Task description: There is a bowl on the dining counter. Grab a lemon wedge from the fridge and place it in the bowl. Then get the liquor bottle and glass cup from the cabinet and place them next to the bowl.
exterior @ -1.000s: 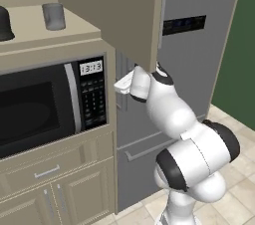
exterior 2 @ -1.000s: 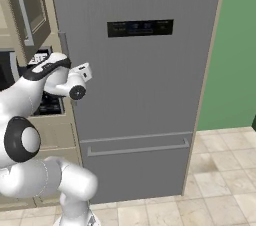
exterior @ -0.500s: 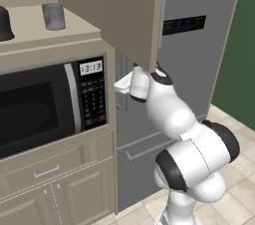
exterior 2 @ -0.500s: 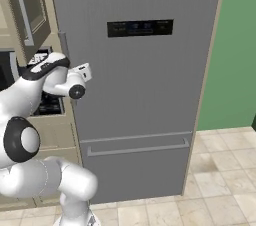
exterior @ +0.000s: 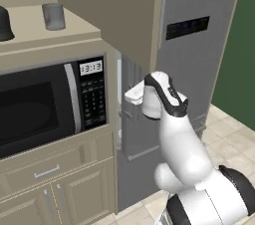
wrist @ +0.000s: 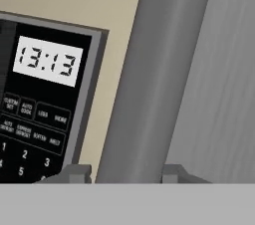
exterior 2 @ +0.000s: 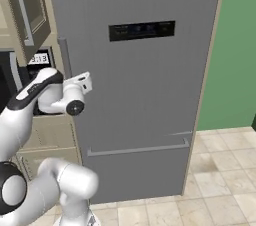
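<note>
You are working first step: opening fridge [exterior 2: 145, 95]. Pincer [wrist: 122, 173] is clamping fridge handle [wrist: 154, 74], jaws closed on it, pulling door. Lemon wedge presumably sitting behind slightly open door. Next: keep pulling door wider.

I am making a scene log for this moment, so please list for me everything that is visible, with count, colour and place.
fridge: one, grey, tall, in front of the robot, upper door slightly open, lower one closed
fridge display panel: one, black, high on the upper door
upper door handle: one, grey vertical bar, at the fridge's left edge, standing between the fingertips in the hand view
lower door handle: one, grey horizontal bar, low on the fridge
microwave: one, black, built in left of the fridge, clock reads 13:13
cup: one, grey, on the ledge above the microwave
dark object: one, black, same ledge, cut off by the frame edge
lower cabinets: beige, under the microwave
wall: green, right of the fridge
floor: beige tiles
end effector: one, dark fingertips either side of the upper door handle
</note>
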Available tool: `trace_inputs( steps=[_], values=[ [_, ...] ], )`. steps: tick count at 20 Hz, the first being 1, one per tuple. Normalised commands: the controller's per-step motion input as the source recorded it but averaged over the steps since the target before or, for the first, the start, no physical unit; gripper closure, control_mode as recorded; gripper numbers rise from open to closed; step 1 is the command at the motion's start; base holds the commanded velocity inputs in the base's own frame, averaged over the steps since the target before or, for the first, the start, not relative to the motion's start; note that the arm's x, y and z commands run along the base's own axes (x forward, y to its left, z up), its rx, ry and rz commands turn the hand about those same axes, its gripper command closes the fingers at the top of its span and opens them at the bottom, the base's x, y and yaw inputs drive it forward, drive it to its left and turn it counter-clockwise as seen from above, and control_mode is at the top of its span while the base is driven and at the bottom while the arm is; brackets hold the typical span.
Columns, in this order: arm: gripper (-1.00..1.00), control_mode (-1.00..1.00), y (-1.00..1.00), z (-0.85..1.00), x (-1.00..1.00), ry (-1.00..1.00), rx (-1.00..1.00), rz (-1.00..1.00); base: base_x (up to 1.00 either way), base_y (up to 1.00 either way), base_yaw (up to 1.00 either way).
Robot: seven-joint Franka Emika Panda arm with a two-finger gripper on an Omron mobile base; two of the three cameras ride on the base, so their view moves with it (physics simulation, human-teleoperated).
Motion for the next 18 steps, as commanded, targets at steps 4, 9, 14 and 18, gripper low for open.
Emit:
trace_inputs(
  steps=[4, 9, 14, 18],
  values=[
    [1.0, -1.0, -0.72, 0.16, -0.98, 0.0, 0.0, 0.0, 0.0, 0.0, 0.0],
    [1.0, -1.0, -0.83, 0.23, -0.79, 0.0, 0.0, 0.0, 0.0, 0.0, 0.0],
    [1.0, -1.0, -0.91, 0.22, -0.72, 0.0, 0.0, 0.01, 0.0, 0.0, 0.0],
    [1.0, -1.0, -0.88, 0.19, -0.67, 0.0, 0.0, 0.02, 0.0, 0.0, 0.0]
  ],
)
